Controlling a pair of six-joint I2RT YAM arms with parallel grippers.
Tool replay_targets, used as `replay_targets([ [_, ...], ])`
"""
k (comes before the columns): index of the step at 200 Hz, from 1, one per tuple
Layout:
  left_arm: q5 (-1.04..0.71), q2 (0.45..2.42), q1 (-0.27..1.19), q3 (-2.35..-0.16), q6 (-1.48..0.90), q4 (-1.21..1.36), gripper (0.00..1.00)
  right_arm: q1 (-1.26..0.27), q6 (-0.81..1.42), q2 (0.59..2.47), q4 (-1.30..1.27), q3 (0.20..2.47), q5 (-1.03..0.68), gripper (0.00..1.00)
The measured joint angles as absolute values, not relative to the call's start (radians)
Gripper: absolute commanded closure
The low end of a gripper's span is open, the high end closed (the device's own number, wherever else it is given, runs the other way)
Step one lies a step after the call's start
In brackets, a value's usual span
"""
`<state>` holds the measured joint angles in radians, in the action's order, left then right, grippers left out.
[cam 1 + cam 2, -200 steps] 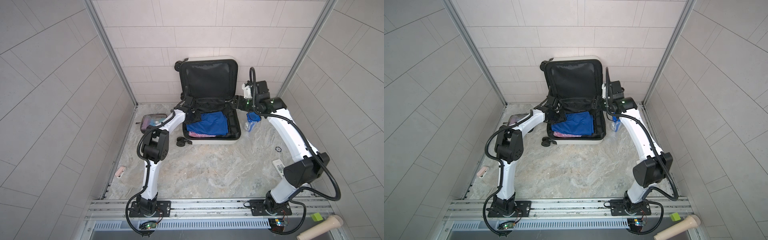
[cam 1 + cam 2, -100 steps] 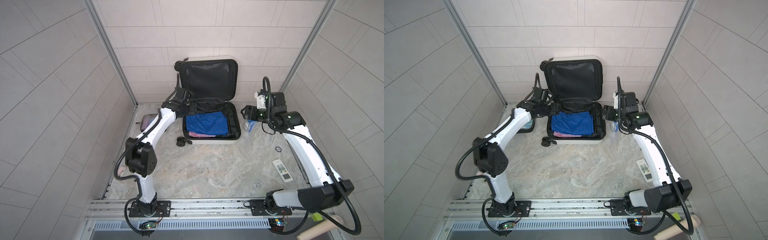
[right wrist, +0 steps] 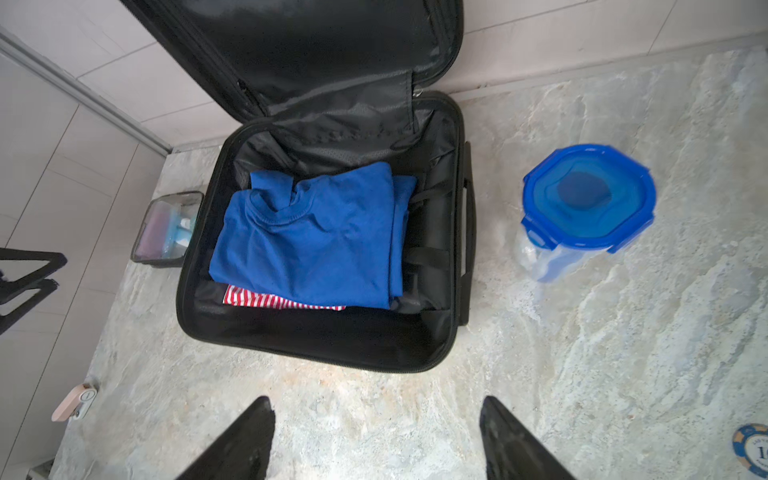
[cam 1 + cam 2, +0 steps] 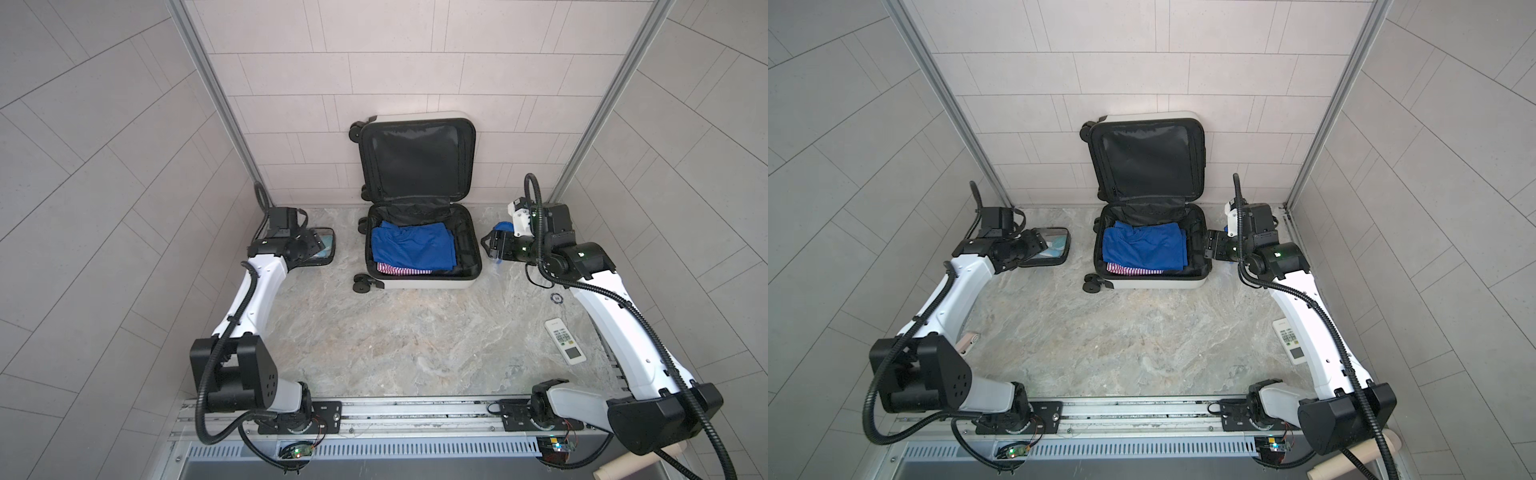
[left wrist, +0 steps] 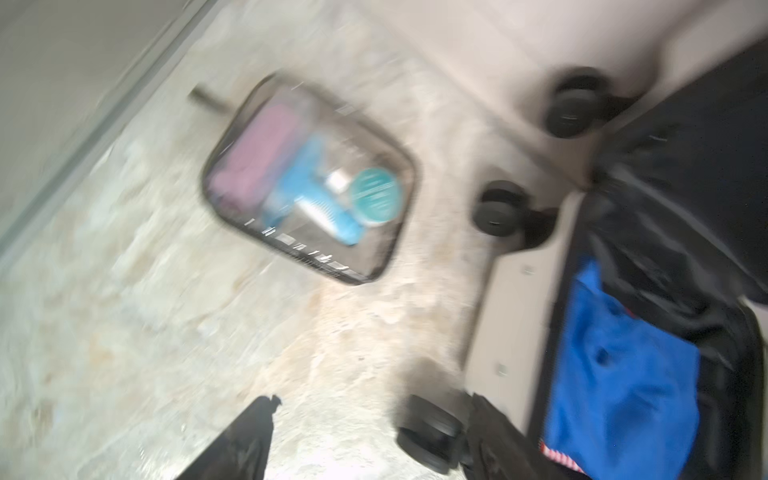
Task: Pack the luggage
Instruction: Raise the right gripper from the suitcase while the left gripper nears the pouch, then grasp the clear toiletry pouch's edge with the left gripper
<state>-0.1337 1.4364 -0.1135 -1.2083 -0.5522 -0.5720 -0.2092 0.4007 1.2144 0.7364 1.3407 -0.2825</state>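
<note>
Withdrawn from the suitcase [image 4: 428, 284], the left end effector [image 5: 372, 399] hangs open and empty by the toiletry pouch [image 5: 307, 178], the right end effector [image 3: 376, 401] likewise by the blue-lidded container [image 3: 588, 195]: probable next pickups.

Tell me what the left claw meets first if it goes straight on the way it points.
Probably the clear toiletry pouch, which lies ahead of the open left claw; only bare marble floor lies between. The blur leaves depth unclear.

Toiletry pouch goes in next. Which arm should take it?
Left. The left gripper hangs open right by the clear toiletry pouch, left of the luggage. The right gripper, also open, is on the luggage's far side, beside the blue-lidded container.
</note>
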Motion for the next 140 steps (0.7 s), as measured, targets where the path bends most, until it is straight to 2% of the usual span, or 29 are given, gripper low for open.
replay_targets([
  [28,-0.223,1.477,-0.257,-1.139,-0.632,-0.521,0.21,-0.316,0.408,1.208,0.714,1.294,-0.266,0.19],
  [62,-0.326,1.586,-0.385,-1.152,-0.685,-0.466,0.21,-0.476,0.43,1.23,0.703,1.27,-0.218,0.18],
  [97,-0.349,1.82,-0.428,-1.379,-0.611,-0.528,0.21,-0.59,0.457,1.253,0.683,1.231,-0.175,0.18],
  [140,-0.38,1.999,-0.427,-1.552,-0.494,-0.544,0.23,-0.615,0.496,1.279,0.677,1.217,-0.168,0.18],
])
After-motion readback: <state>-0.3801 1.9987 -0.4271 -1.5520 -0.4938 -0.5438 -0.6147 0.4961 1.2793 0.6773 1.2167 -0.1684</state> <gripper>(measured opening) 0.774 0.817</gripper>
